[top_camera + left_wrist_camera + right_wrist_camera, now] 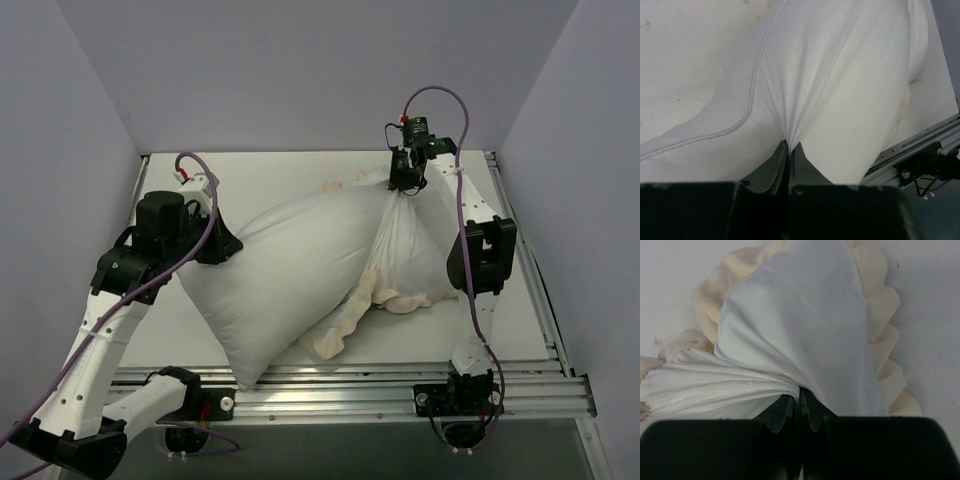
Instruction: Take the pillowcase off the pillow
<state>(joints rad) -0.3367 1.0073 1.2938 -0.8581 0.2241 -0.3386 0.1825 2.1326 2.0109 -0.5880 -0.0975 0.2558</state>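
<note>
The plump white pillow (290, 270) lies slantwise across the table, its near corner over the front rail. My left gripper (222, 245) is shut on a pinch of its smooth white fabric at the left end; the left wrist view shows the pillow (830, 75) gathered into my left gripper (789, 145). The pillowcase (405, 250), white face out with a cream ruffled edge (340, 330), hangs bunched from my right gripper (405, 188), raised at the back right. In the right wrist view my right gripper (799, 397) is shut on pleated pillowcase cloth (805, 325). No grey face shows.
An aluminium rail (350, 385) runs along the table's front edge and also shows in the left wrist view (920, 150). Grey walls close in on the left, back and right. The white table top (270, 175) shows behind the pillow.
</note>
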